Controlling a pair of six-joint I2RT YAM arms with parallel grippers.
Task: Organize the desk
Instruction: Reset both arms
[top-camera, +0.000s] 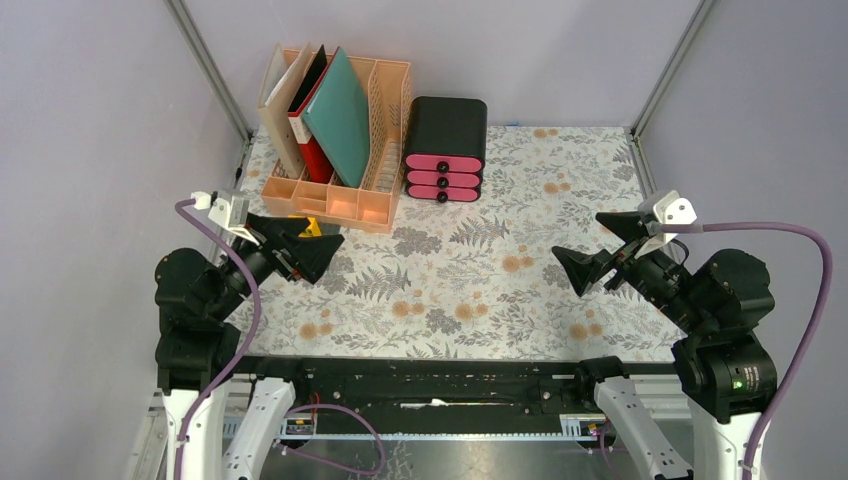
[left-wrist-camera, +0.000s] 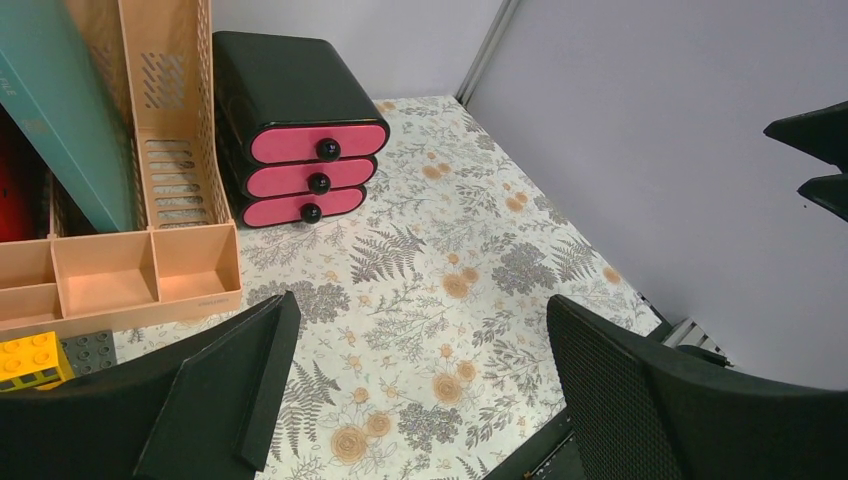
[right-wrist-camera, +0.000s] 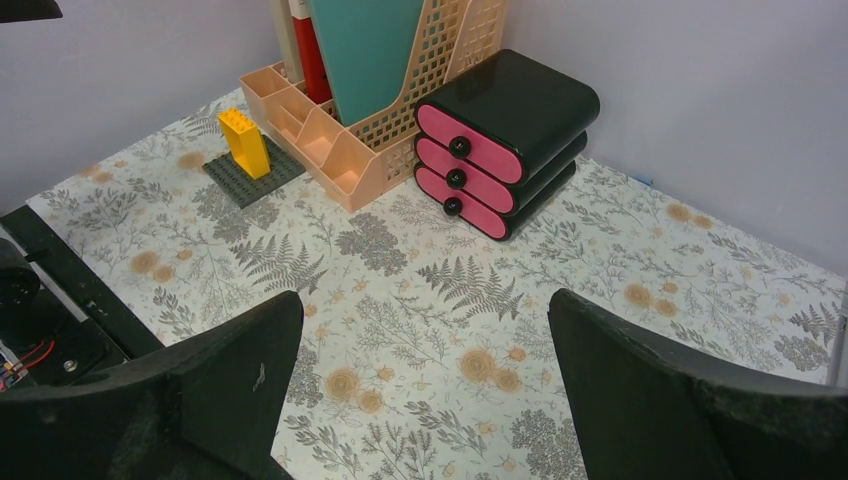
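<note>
The desk (top-camera: 470, 285) is a flat top under a pale cloth printed with grey ferns and orange flowers. My left gripper (top-camera: 328, 258) hovers over its left side, just in front of the orange rack, open with nothing between its fingers. My right gripper (top-camera: 577, 238) hovers over the right side, also open and holding nothing. The left wrist view shows bare cloth (left-wrist-camera: 440, 250) between the left gripper (left-wrist-camera: 420, 310) fingers. Only cloth (right-wrist-camera: 400, 260) lies under the right gripper (right-wrist-camera: 425, 305) in the right wrist view.
An orange slotted file rack (top-camera: 340, 195) with teal, red and beige folders stands at the back left. A black drawer box (top-camera: 446, 150) with pink fronts stands beside it. A yellow brick (right-wrist-camera: 245, 140) stands on a grey baseplate (right-wrist-camera: 262, 180) by the rack. Grey walls enclose the desk.
</note>
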